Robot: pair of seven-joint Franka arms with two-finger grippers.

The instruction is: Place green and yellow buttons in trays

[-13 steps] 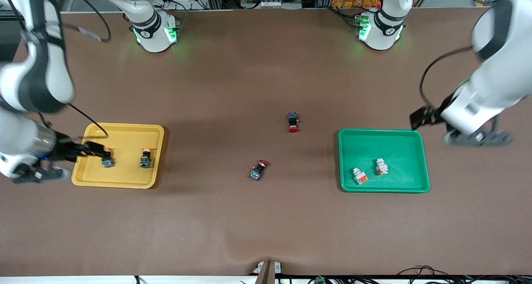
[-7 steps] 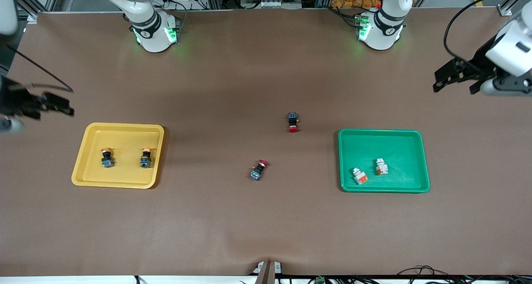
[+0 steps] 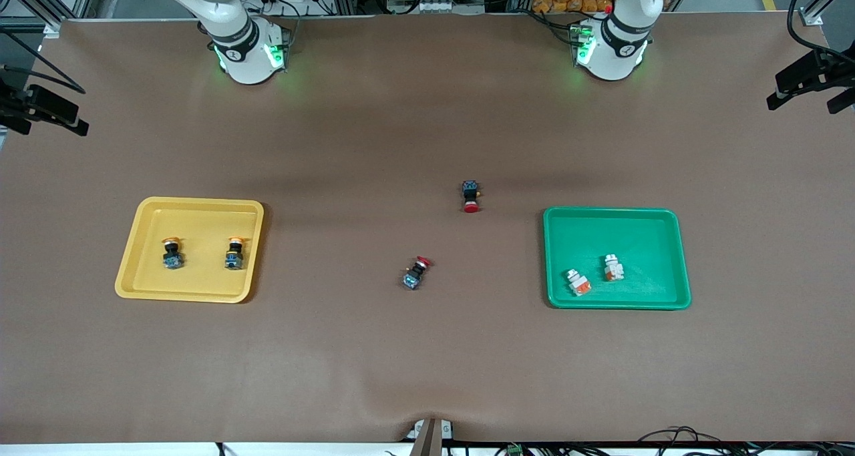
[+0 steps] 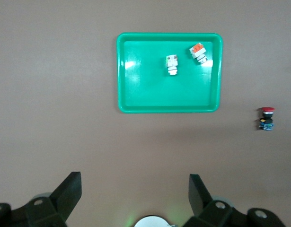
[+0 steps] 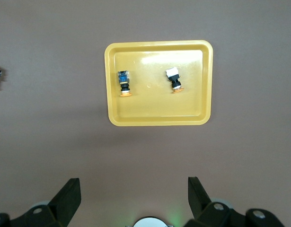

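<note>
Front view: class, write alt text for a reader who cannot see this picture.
Two yellow-capped buttons lie in a yellow tray toward the right arm's end of a brown table, and two whitish buttons lie in a green tray toward the left arm's end. Two red-capped buttons lie on the table between the trays.

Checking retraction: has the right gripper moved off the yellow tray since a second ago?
Yes. The right gripper, open, has pulled away from the yellow tray toward the robots' bases, at the table edge.
</note>
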